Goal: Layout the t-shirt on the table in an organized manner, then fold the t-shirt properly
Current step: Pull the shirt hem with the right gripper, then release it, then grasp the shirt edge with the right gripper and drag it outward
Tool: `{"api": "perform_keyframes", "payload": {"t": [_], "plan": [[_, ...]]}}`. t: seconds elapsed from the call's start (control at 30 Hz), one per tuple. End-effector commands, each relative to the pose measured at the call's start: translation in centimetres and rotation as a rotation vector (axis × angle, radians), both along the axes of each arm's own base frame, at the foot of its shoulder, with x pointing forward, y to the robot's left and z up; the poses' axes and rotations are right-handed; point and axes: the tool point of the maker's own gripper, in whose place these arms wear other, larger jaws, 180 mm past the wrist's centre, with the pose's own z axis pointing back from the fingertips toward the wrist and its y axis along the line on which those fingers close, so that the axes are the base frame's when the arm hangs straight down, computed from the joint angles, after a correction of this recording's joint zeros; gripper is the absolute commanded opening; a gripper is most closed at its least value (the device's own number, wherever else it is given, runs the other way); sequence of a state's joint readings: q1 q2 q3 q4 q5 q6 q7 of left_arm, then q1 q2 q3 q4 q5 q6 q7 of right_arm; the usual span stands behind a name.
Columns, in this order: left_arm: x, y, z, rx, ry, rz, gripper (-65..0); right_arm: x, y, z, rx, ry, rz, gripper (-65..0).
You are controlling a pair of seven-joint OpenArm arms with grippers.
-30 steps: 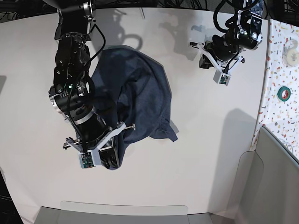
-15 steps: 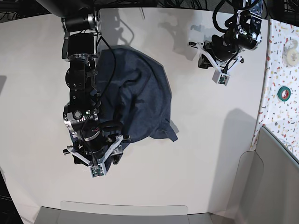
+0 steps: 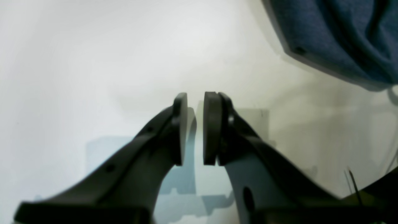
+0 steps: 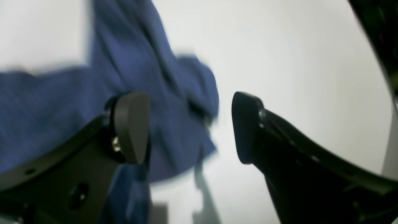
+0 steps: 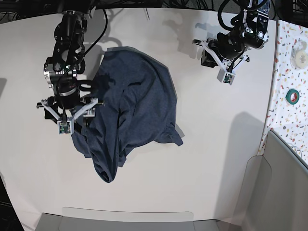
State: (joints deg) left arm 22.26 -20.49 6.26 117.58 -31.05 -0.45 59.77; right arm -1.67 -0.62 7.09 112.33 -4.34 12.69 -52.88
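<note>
Crumpled t-shirt (image 5: 137,103) on the table (image 5: 216,144), right gripper (image 4: 189,127) released wide above it, left gripper (image 3: 195,129) slightly parted, empty.

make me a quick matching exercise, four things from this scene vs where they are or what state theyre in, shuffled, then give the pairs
Things:
1. t-shirt
2. right gripper
3. left gripper
4. green tape roll

States or places:
A. on the speckled surface beside the table
B. jaws wide apart, nothing between them, over the shirt's edge
C. crumpled in a heap on the white table
D. jaws a narrow gap apart, empty, over bare tabletop

Pairs: 1-C, 2-B, 3-D, 4-A
</note>
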Motion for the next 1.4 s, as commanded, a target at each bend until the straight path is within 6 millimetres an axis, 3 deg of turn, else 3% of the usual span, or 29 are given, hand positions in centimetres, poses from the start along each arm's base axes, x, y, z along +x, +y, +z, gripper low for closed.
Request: {"api": "perform_keyframes", "payload": {"t": [0.0,0.17,0.33,0.6,0.67,0.73,0.77,0.87,1.1,1.37], "plan": [[0.5,-0.1,0.7,-0.005,-0.033,-0.006,-55.1,0.2,-0.5,0.9,-0.02,-0.037,0.011,-24.1],[0.3,-0.9,0.6,-0.015,-0.027,-0.031,-55.0,-1.2,-1.0,-2.7,0.032,0.061,0.017,-24.1],[-0.4,-2.6,0.3,-0.034,-0.01,-0.077,-55.0,-0.8,-2.5,-7.4,0.206,0.168,-0.038,-24.1],[-0.5,-2.5,0.2,-0.034,-0.01,-0.075,-55.1,0.5,-2.3,-9.7,0.374,0.213,-0.046,-25.2],[-0.5,-2.5,0.2,-0.035,-0.011,-0.075,-55.1,0.6,-1.7,-9.4,0.37,0.207,-0.011,-32.8],[-0.5,-2.6,0.2,-0.036,-0.012,-0.074,-55.1,1.2,-1.2,-8.5,0.358,0.183,0.036,-51.8],[-0.5,-2.6,0.2,-0.038,-0.012,-0.073,-55.1,1.3,-1.0,-8.0,0.351,0.172,0.05,-65.0],[-0.5,-2.6,0.2,-0.038,-0.012,-0.073,-55.2,1.5,0.1,-5.6,0.32,0.112,0.099,-63.3],[-0.5,-2.5,0.2,-0.035,-0.008,-0.072,-55.2,0.8,2.4,4.0,0.227,-0.139,0.205,-65.0],[-0.5,-2.3,0.2,-0.029,-0.01,-0.069,-55.2,3.4,3.6,9.7,0.249,-0.303,0.224,-65.0]]}}
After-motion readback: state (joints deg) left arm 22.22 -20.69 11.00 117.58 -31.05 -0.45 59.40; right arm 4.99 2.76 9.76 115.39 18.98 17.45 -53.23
